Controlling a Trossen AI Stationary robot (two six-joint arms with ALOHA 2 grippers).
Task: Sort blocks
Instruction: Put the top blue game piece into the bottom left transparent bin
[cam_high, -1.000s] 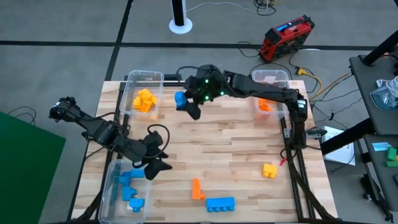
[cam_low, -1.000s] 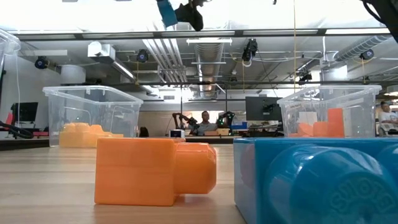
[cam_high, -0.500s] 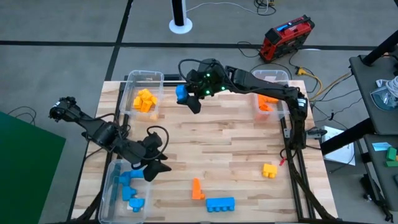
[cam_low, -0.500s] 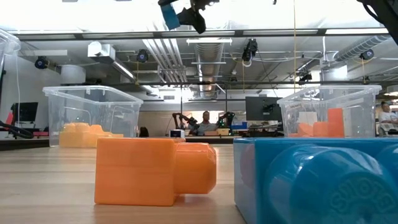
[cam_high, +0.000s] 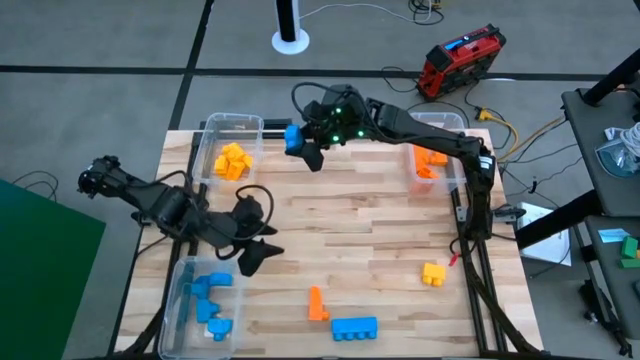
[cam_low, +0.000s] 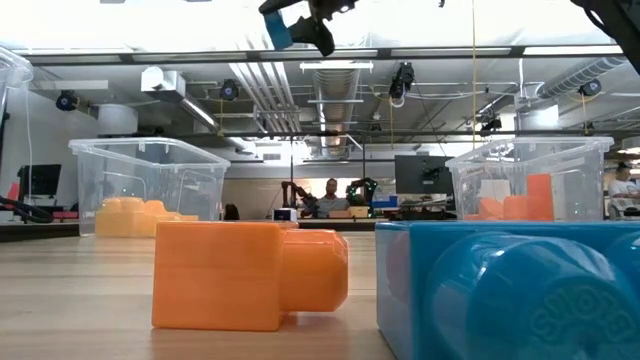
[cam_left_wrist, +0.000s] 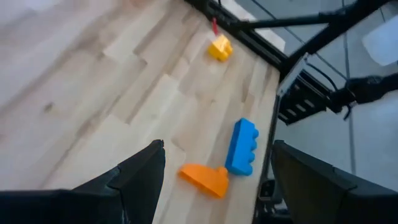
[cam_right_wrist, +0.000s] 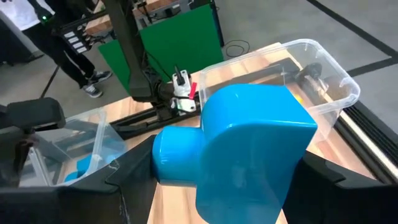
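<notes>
Bins: three clear ones; yellow bin (cam_high: 228, 125) at the far left of the table (cam_high: 360, 220), orange bin (cam_high: 437, 122) at the far right, blue bin (cam_high: 182, 297) at the near left
Loose blocks: three on the wood; an orange block (cam_high: 317, 304) touching or just beside a long blue block (cam_high: 354, 327) near the front edge, a yellow block (cam_high: 433, 273) toward the right
Held block: one blue block (cam_high: 293, 138), pinched between the fingers of my right gripper (cam_high: 303, 148), high above the far edge between the yellow and orange bins
My left gripper (cam_high: 256, 250): fingers spread wide, nothing between them, over the wood just beside the blue bin
Hard to make out: blocks inside each bin overlap, so I cannot count them; in the low view the near orange and blue blocks fill the front and hide the yellow one
Cut off: in the low view my right gripper shows only at the top edge
Change: over the last second my right gripper has carried the blue block farther from the centre toward the far edge; my left gripper has swung away from the blue bin, toward the middle
</notes>
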